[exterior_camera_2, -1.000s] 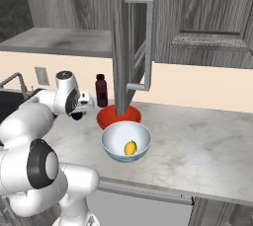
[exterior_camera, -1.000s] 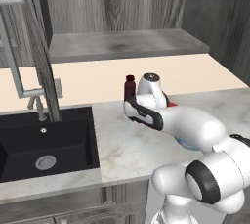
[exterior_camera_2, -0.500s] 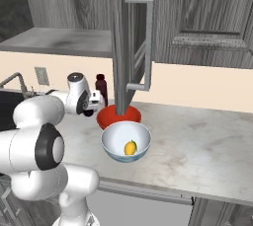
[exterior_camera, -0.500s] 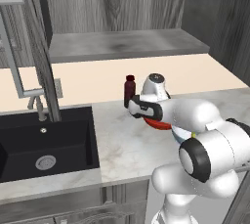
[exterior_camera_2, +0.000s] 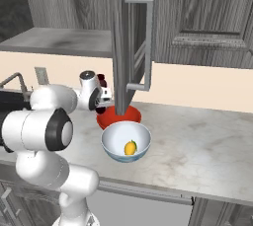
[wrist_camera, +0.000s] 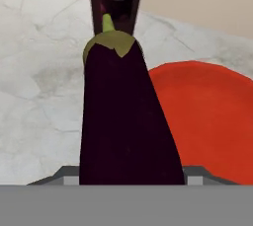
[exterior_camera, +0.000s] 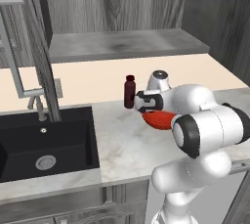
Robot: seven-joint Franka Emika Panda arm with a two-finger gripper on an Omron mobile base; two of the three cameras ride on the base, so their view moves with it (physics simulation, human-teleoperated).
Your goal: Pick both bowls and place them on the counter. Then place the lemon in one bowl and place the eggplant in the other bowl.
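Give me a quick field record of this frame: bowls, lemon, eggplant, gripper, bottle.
white floral bowl: on the marbled counter, in front of the red bowl
shallow glossy red bowl: on counter, nothing inside
small yellow lemon: inside the floral bowl
dark purple eggplant: held in gripper, beside the red bowl's rim, not yet in it
gripper: closed on eggplant
dark maroon bottle: upright, just behind gripper

Lemon (exterior_camera_2: pixel 130 147) in front bowl (exterior_camera_2: pixel 109 143); other bowl (exterior_camera_2: pixel 105 119) behind it, bottle (exterior_camera: pixel 129 91) beside.
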